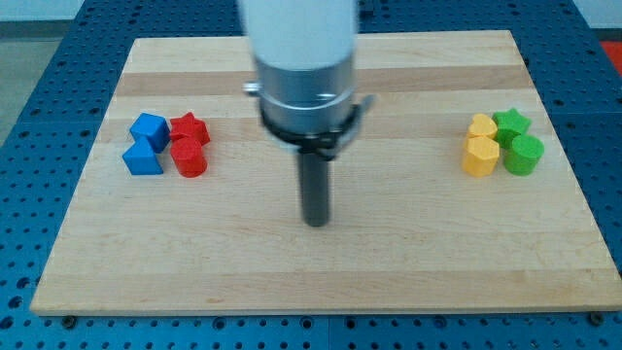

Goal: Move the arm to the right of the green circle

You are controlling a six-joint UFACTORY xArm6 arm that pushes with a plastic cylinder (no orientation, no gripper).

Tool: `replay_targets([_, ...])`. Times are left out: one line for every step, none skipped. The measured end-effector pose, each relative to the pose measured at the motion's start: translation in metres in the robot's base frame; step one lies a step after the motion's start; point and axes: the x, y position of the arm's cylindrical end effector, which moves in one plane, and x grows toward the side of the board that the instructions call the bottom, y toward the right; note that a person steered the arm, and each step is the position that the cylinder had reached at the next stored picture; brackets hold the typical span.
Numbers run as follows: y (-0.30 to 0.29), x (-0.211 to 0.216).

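Observation:
The green circle stands on the wooden board at the view's right, at the lower right of a tight cluster. A green star sits just above it. A yellow block and a yellow block with a rounded front sit to its left. My tip is near the board's middle, far to the left of the green circle and a little lower in the view. It touches no block.
A second cluster lies at the view's left: a blue block, a blue block, a red star and a red cylinder. The arm's white and grey body hangs over the board's top middle. The board lies on a blue perforated table.

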Motion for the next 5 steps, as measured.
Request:
replay_targets([0.062, 0.0])
replay_targets([0.123, 0.0])
replay_targets([0.179, 0.0])
replay_targets([0.226, -0.003])
replay_targets([0.254, -0.016])
